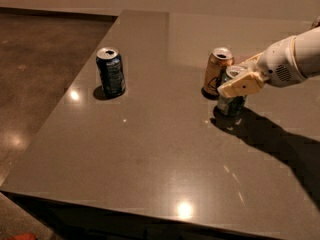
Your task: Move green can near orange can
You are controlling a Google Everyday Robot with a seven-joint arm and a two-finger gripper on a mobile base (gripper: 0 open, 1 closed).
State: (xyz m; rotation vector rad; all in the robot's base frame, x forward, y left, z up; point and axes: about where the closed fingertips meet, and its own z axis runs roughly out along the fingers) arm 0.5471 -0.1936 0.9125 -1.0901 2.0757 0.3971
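Observation:
The green can (230,104) stands upright on the dark table (165,149), right of centre. The orange can (217,72) stands just behind it and to its left, almost touching it. My gripper (234,79) comes in from the right on a white arm and is opening around the green can. Its pale near finger (241,85) lies across the can's upper front. The far finger is mostly hidden behind the can.
A dark blue can (111,72) stands upright at the table's left side. The table's left edge drops to a dark polished floor (35,84). The arm's shadow falls across the table's right front.

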